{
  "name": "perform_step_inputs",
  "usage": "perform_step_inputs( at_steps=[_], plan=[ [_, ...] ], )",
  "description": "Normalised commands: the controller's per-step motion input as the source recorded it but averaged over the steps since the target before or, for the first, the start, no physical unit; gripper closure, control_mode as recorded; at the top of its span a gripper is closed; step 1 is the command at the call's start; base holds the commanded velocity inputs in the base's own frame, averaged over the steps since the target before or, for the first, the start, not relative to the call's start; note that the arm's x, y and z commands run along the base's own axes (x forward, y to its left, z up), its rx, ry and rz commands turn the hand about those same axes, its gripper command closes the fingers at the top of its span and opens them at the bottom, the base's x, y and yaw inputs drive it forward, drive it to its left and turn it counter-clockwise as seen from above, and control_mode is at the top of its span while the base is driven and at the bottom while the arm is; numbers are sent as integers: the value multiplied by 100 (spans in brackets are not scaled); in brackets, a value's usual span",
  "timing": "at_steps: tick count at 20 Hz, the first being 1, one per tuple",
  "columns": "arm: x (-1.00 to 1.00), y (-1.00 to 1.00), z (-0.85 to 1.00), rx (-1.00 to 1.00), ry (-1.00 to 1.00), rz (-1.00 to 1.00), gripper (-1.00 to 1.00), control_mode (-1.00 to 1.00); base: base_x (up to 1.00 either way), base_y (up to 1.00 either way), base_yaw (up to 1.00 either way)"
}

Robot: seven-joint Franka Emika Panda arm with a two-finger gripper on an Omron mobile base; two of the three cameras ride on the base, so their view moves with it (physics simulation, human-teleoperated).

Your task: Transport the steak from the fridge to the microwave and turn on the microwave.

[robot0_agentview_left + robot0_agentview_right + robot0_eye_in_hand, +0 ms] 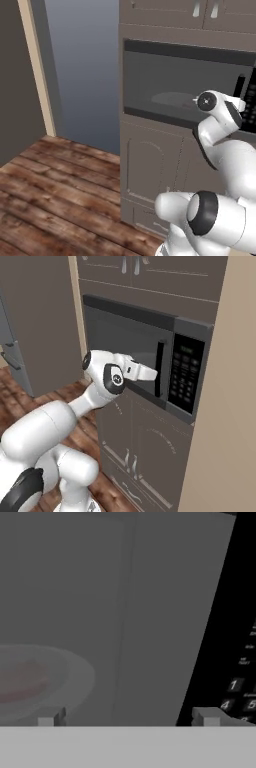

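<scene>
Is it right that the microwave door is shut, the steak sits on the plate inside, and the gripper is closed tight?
Not quite. The gripper is open, its tips wide apart at the bottom of the hand view. The rest holds: the microwave door is shut, and the steak shows dimly through the window on the plate.

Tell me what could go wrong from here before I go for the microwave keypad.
1. The tool is wide open near the keypad; spread fingers could press two keys or the wrong one.
2. It hangs close to the dark handle; a sideways move may snag it, shifting the door in front of the steak.
</scene>
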Motion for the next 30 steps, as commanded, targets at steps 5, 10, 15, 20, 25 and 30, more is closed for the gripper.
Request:
perform_step_inputs(
  at_steps=[5, 10, 15, 20, 25, 30],
  plan=[
    [-10, 2, 19, -4, 2, -3, -100, -100, 0, 0, 0],
    [-66, 63, 32, -10, 0, 0, -100, -100, 0, 0, 0],
    [-63, 71, 37, -10, 1, 0, -100, -100, 0, 0, 0],
    [-19, 34, 30, 2, 36, -6, -100, -100, 0, 0, 0],
    [-88, -5, 2, 20, 27, -13, -100, -100, 0, 0, 0],
    [-58, -18, 0, 7, -13, -6, -100, -100, 0, 0, 0]
  ],
)
